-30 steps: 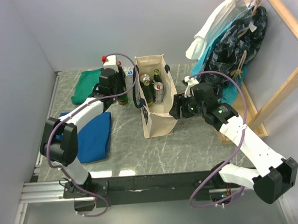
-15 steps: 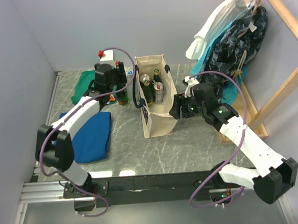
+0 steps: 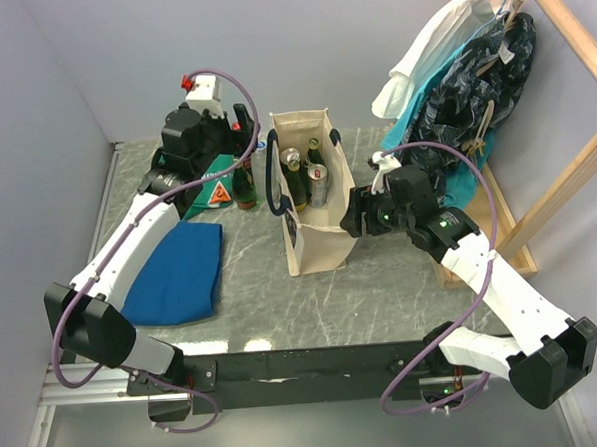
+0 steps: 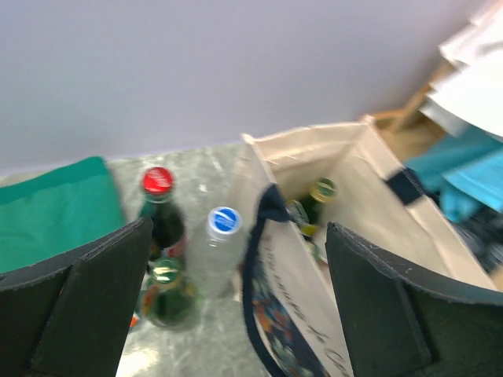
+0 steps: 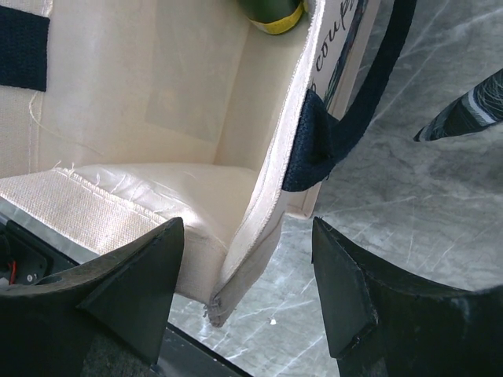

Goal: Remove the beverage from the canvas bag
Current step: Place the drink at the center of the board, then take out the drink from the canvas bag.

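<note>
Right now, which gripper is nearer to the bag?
Right. The right gripper straddles the right wall of the bag; the left gripper hovers apart, above the bottles left of it.

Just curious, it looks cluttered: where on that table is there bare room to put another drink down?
Bare marble runs along the near edge, between the blue cloth and the canvas bag. It's crowded left of the bag, where bottles stand.

The bag point(image 5: 196, 118) is showing dark cursive lettering point(image 5: 328, 47); only "coup" is reading clearly, the rest is blurring.
</note>
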Controlling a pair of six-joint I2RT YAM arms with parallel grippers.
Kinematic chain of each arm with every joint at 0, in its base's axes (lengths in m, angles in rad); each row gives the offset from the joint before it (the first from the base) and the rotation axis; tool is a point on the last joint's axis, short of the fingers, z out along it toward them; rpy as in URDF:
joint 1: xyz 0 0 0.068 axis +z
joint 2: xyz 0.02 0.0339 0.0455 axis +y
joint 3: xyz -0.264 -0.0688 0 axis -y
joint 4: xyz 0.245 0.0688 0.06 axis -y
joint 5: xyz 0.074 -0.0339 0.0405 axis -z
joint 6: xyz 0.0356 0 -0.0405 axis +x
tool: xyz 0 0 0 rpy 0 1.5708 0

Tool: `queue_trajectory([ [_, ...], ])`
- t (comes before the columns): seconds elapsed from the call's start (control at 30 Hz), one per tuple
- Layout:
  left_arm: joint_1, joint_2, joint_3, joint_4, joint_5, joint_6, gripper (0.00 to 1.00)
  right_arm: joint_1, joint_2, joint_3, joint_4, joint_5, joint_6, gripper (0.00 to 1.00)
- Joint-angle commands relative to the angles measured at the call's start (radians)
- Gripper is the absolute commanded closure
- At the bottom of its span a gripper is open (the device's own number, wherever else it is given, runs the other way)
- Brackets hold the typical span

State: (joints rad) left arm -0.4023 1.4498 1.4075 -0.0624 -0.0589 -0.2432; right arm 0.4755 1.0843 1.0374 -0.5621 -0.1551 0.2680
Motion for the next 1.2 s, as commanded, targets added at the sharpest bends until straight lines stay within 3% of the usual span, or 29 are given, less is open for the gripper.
queue_trajectory([
  [0.0,0.002,-0.035,0.065,-0.057,0.171,-0.031,0.04,0.006,-0.030,-0.011,-0.009,0.023,-0.004,0.28],
  [0.43,-0.039,0.061,0.171,-0.108,0.459,-0.025,0.04,0.006,-0.014,-0.027,-0.001,0.002,-0.001,0.28],
  [0.83,-0.119,0.293,0.395,-0.269,0.421,0.018,0.04,0.008,0.008,-0.023,-0.013,-0.009,-0.021,0.28],
  [1.17,-0.170,0.391,0.507,-0.367,0.377,0.076,0.04,0.008,0.051,-0.025,-0.015,-0.047,-0.035,0.28],
])
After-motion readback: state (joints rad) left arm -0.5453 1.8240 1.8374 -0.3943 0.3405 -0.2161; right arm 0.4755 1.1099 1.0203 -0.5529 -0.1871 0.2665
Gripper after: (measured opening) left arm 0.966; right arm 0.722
